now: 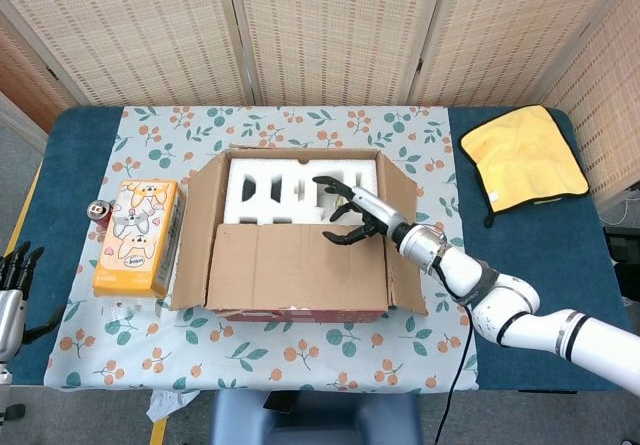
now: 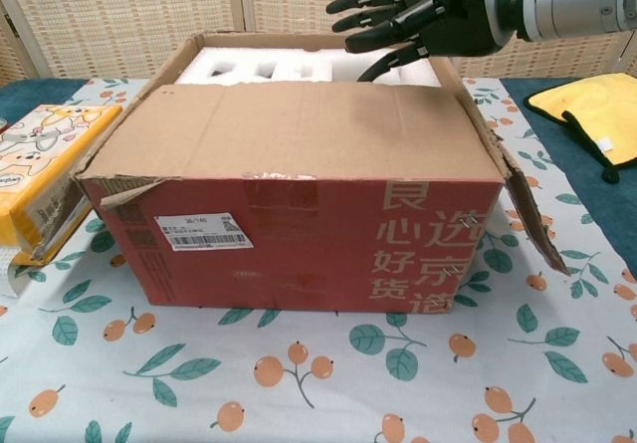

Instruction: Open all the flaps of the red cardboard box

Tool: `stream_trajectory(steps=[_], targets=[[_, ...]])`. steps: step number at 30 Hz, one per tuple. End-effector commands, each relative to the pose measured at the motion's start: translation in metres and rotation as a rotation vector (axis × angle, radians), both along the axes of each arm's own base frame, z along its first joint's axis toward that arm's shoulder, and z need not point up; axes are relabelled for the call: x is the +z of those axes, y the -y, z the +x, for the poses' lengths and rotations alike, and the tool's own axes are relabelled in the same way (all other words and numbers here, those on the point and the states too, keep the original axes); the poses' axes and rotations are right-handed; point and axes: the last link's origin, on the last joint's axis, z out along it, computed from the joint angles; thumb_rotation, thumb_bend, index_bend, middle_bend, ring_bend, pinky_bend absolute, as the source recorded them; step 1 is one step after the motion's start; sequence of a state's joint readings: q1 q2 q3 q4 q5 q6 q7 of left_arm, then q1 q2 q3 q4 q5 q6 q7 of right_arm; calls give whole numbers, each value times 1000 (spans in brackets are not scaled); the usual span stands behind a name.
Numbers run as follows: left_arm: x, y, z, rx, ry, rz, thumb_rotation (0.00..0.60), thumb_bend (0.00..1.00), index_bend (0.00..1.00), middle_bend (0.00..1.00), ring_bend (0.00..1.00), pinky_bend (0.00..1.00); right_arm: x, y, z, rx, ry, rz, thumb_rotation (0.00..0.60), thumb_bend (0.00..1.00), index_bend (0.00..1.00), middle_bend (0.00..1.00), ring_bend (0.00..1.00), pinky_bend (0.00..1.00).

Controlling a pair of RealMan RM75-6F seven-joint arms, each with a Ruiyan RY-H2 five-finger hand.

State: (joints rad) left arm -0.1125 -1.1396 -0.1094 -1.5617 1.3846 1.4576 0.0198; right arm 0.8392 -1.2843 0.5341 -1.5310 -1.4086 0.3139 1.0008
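Your right hand (image 1: 352, 215) hovers released, fingers spread, holding nothing, over the red box (image 2: 299, 234) mid-table, just above the near flap (image 1: 297, 265) still folded over the opening; side flaps stand outward; your left hand (image 1: 12, 290) hangs released well left of the box, past the table edge.

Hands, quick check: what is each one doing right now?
Left hand: open, holding nothing, at the table's left edge.
Right hand: open, fingers spread, over the red box, holding nothing.
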Motion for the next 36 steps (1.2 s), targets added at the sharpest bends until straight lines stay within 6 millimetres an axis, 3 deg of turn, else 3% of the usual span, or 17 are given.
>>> stream_trajectory(steps=[1, 9, 20, 27, 36], targets=[[0, 0, 0, 1, -1, -2, 600, 341, 0, 0, 0, 0, -2, -3, -4, -1, 3, 17, 600, 408, 0, 0, 0, 287], [-1, 0, 0, 2, -2, -4, 600, 342, 0, 0, 0, 0, 1, -15, -5, -8, 58, 73, 600, 409, 0, 0, 0, 313], [-4, 0, 1, 2, -4, -15, 600, 342, 0, 0, 0, 0, 27, -14, -8, 19, 153, 86, 600, 409, 0, 0, 0, 324], [-8, -1, 3, -7, -7, -36, 600, 342, 0, 0, 0, 0, 51, -22, 5, 96, 179, 69, 600, 408, 0, 0, 0, 324], [-13, 3, 9, -35, -24, -45, 600, 342, 0, 0, 0, 0, 83, -52, 27, 154, 182, 47, 600, 409, 0, 0, 0, 339]])
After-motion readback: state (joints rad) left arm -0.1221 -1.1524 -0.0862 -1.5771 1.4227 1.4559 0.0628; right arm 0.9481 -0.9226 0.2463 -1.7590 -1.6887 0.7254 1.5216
